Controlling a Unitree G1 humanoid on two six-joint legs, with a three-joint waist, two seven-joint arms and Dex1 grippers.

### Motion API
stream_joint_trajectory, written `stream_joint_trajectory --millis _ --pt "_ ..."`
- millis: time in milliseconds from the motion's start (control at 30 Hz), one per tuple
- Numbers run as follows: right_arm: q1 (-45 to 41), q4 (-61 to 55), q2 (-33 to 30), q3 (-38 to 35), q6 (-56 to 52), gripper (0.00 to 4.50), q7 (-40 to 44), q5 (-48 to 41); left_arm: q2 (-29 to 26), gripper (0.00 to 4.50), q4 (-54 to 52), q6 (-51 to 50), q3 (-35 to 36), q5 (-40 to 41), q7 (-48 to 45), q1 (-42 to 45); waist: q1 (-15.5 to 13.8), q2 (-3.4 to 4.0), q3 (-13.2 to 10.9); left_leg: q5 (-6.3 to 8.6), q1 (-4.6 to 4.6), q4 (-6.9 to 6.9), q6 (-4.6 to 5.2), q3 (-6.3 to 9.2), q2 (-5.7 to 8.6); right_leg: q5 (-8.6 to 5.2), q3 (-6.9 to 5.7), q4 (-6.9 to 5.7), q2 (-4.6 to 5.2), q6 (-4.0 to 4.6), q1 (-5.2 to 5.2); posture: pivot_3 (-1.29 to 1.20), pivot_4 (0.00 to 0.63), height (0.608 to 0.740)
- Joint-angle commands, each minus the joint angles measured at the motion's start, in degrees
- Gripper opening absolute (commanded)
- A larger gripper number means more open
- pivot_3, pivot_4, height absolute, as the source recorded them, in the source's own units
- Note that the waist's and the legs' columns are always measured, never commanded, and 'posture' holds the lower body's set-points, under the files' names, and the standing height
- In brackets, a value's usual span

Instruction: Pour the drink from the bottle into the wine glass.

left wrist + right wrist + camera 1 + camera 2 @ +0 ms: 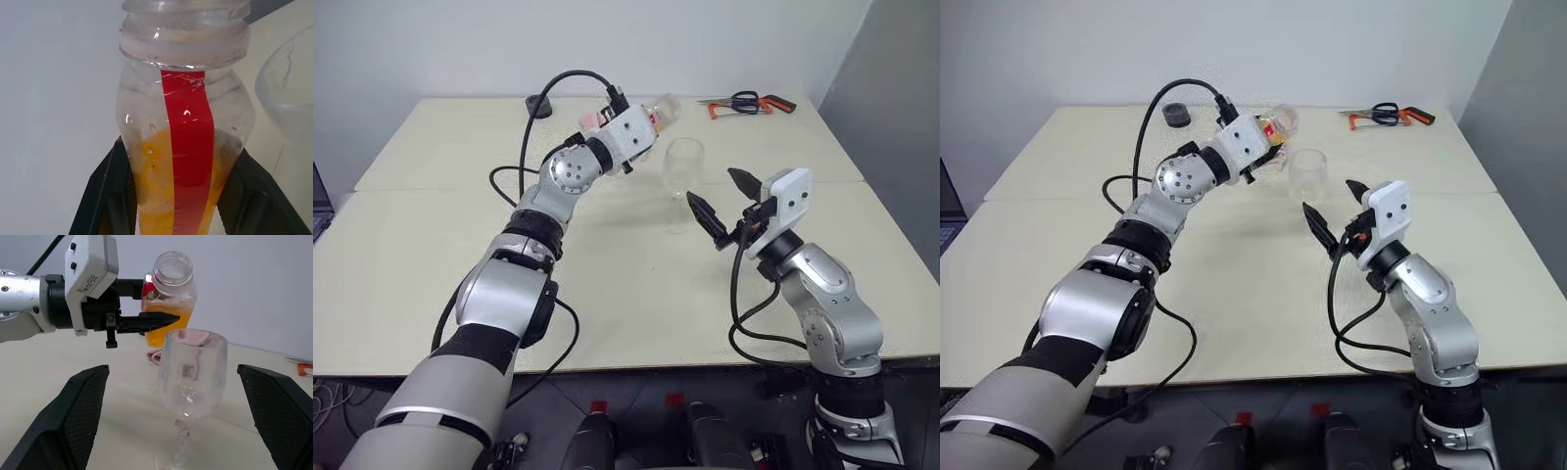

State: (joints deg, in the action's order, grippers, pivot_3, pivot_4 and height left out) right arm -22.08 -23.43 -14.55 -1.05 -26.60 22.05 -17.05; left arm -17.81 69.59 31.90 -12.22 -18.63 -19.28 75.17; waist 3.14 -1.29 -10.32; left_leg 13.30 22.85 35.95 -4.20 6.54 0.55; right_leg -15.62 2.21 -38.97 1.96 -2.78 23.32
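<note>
Left gripper (146, 320) pinching uncapped bottle (168, 296) just behind wine glass (193, 377) — right gripper (724, 211) jaws spread wide, glass between, untouched.

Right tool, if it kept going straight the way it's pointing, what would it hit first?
Probably the wine glass: it stands upright, centred between the open right tool's fingers, nearer than the bottle behind it. Depth is uncertain.

The clear bottle (168, 298) carries a red label strip (188, 147) over orange-yellow drink (161, 325) (the wine glass (191, 374) is colourless), above a cream table (607, 284).
</note>
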Motion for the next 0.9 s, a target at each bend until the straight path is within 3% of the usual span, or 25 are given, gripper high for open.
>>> stream_joint_trajectory --millis 33,900 --pt "-1.3 -1.2 -0.1 -0.7 0.9 4.50 -0.3 -0.8 -0.4 1.69 0.3 3.3 -1.8 -3.2 4.4 3.8 0.0 0.00 0.0 0.00 0.00 0.00 0.00 0.00 0.00 0.00 0.00 0.00 0.00 0.00 0.00 0.00 0.150 0.740" --pt "-0.7 -3.7 -1.0 0.9 -2.4 4.50 -1.1 -0.8 -1.7 1.69 4.1 1.5 -9.9 -15.8 20.3 6.4 0.1 -0.01 0.0 0.00 0.00 -0.01 0.01 -0.02 0.00 0.00 0.00 -0.01 0.00 -0.01 0.01 0.00 0.150 0.740"
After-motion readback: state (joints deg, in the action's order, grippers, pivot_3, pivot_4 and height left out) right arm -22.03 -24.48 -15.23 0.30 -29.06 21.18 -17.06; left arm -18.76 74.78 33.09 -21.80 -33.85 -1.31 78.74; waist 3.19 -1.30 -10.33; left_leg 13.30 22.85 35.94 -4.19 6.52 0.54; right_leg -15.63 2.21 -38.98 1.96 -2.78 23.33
